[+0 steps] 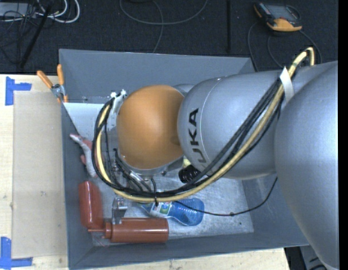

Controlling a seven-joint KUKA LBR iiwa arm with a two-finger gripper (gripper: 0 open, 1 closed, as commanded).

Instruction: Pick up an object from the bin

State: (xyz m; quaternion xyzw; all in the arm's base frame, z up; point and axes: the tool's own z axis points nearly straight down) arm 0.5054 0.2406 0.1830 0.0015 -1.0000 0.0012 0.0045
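Grey bin (157, 66) crowded by the arm (235, 128). Hung low over the front left, close by a rust-brown L-shaped tube (137, 229), long leg running left-right along the front wall, blue bottle (182, 211) just behind it. Could not tell the jaws' opening beneath the orange cover (145, 125).

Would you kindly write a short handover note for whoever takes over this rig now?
Gripper: low in the bin, under the orange wrist cover, in the view's lower left; grip state unclear, nothing seen held.
Brown L-shaped tube lies just beside it; blue bottle further right in the view; pale thing by the left wall.
Done: nothing lifted.
Left: grasp one thing, lift it out.
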